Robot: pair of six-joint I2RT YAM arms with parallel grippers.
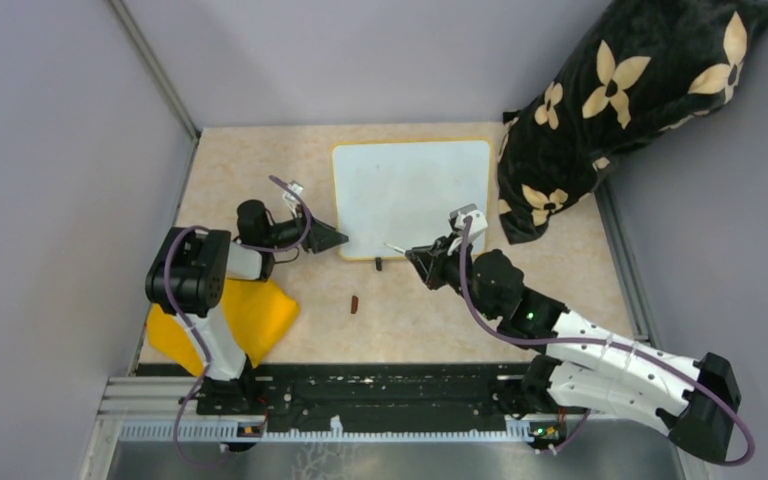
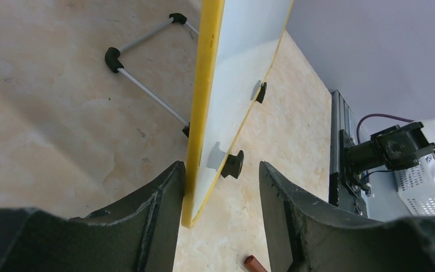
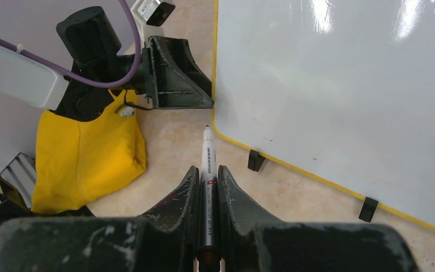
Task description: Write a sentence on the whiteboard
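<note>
White and unmarked, the whiteboard (image 1: 412, 190) sits mid-counter (image 1: 260, 170) in the top view, with no sentence on it. The left pincer (image 1: 332, 238) is at its near left corner. The right pincer (image 1: 422, 260) is just off the near edge and holds a marker (image 1: 397, 247). Judging by this, writing has not begun: the step in hand is bracing the board and bringing the tip up.

The left wrist view adds what the top view hides. The board stands propped on a wire stand (image 2: 147, 90), and the left pincer (image 2: 221, 165) is wide, straddling the yellow-framed corner. One finger is against the frame, the other is apart from the face.

The right wrist view shows the right pincer (image 3: 207, 170) clamped on the uncapped marker (image 3: 207, 156). Its tip is near the corner but short of the frame. The next move likely calls for closing on the frame, then lifting the tip onto the upper face, leaving room for two lines.
</note>
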